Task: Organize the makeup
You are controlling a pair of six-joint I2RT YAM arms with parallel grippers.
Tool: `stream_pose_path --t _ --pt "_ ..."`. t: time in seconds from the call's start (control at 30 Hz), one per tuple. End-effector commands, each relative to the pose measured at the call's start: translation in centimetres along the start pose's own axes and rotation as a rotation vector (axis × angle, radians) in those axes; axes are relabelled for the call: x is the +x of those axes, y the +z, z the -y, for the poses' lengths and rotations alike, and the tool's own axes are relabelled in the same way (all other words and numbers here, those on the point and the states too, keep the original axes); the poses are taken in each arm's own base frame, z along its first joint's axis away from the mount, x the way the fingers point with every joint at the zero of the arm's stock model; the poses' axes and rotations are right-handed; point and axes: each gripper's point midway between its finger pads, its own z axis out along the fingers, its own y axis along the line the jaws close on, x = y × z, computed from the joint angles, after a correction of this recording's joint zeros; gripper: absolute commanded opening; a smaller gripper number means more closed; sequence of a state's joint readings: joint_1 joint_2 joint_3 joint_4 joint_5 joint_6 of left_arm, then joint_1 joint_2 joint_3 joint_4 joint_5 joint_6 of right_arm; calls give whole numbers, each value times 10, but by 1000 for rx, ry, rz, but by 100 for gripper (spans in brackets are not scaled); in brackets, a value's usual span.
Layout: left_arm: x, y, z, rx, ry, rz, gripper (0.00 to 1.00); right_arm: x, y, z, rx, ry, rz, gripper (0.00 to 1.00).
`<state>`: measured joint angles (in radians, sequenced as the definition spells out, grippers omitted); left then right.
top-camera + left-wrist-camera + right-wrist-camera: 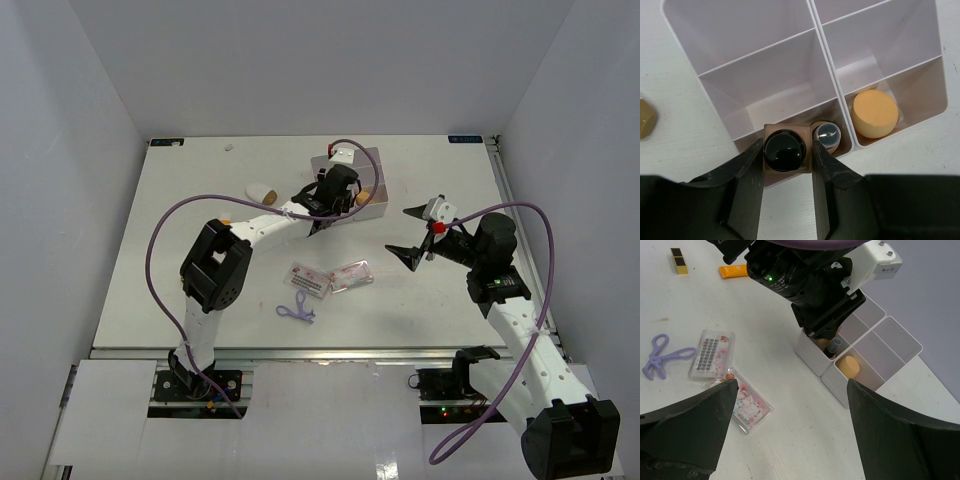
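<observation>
The left tool [788,150] pinches one tan, square-sided bottle [784,131] with a glossy round black cap. The bottle stands upright, cap up, in a corner section of the divided white plastic box [760,50]. Just beside it, in the same section, stands one small silver-capped piece [827,135], also upright. One matte tan-orange sponge [875,112] sits in the next section, flat face up.

The right tool [791,383] is spread wide over the white table [400,310], holding nothing. On the table lie two flat clear packets [712,355] [747,401] with pink-red print, side by side. One thin purple tool [662,356] with loop handles lies flat, its long axis pointing at the nearer packet. One smooth orange tube [733,271] lies flat, well apart from the box.
</observation>
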<state>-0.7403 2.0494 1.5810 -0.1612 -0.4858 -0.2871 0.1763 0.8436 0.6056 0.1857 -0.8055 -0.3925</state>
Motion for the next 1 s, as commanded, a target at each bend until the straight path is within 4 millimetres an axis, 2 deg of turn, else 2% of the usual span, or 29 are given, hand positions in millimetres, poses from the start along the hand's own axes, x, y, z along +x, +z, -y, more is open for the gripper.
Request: stream_pose_path --t 0.0,0.27,0.43,0.73,0.83,0.97 --pt "-34 -5 -7 -62 26 89 0 -11 -1 1 2 -27 40 96" --pt "-40 -8 -13 -100 75 109 0 -10 -2 1 0 -22 41 96" --pt "-34 -6 -15 -105 91 99 3 -10 -2 1 -2 -20 43 96" --pt "-32 -7 -14 -98 94 94 53 -10 -3 1 1 -19 45 96" --pt "-35 -10 -13 -86 90 95 64 -10 -3 1 1 -17 44 96" --pt "-39 -17 -8 -61 82 100 71 -10 -3 2 4 -17 44 96"
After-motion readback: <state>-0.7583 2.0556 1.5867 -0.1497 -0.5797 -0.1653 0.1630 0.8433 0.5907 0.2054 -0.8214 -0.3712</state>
